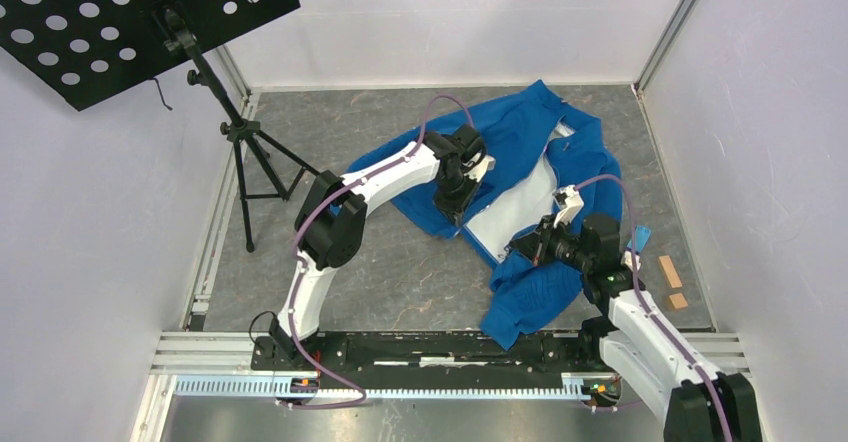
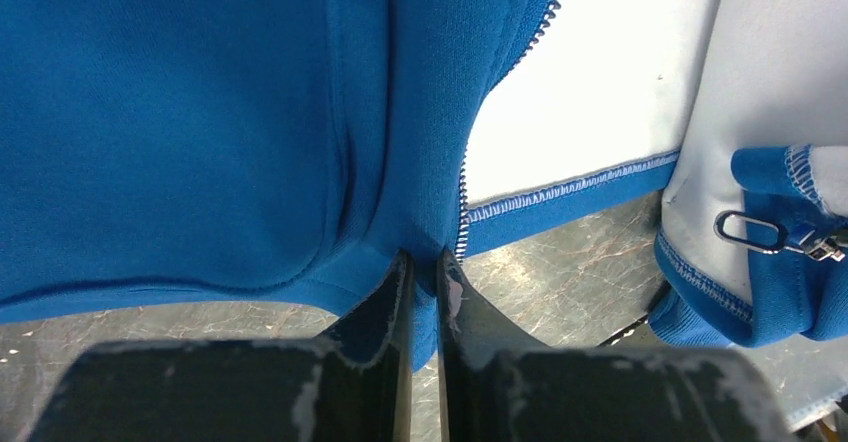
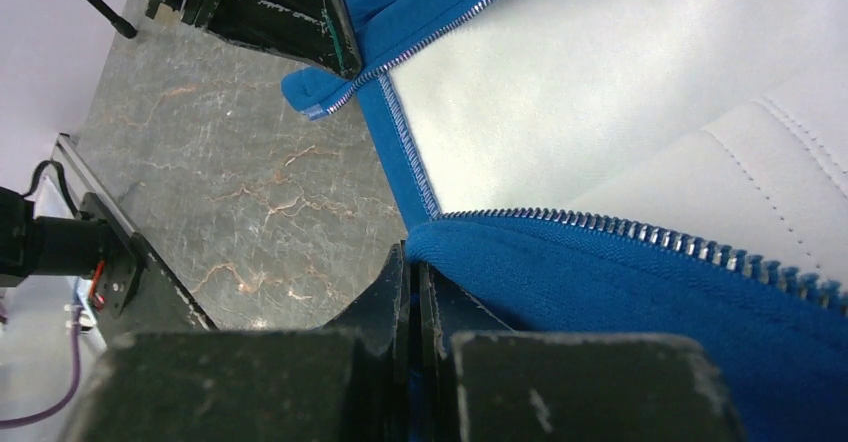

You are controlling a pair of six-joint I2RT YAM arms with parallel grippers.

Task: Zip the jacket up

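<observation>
The jacket [image 1: 520,127] lies open on the worktop [image 1: 400,282] right of the stand [image 1: 240,132], zipper [image 2: 462,202] unjoined, left claw [image 2: 425,262] and right claw [image 3: 413,262] each clamped on a hem corner; zipping seems unstarted.

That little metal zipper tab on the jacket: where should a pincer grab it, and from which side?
Probably the pull by its open loop end, which sticks out sideways from the slider over the jacket lining. Come from the loop's free side, closing on its flat faces; the slider end is tucked against the folded hem.
</observation>
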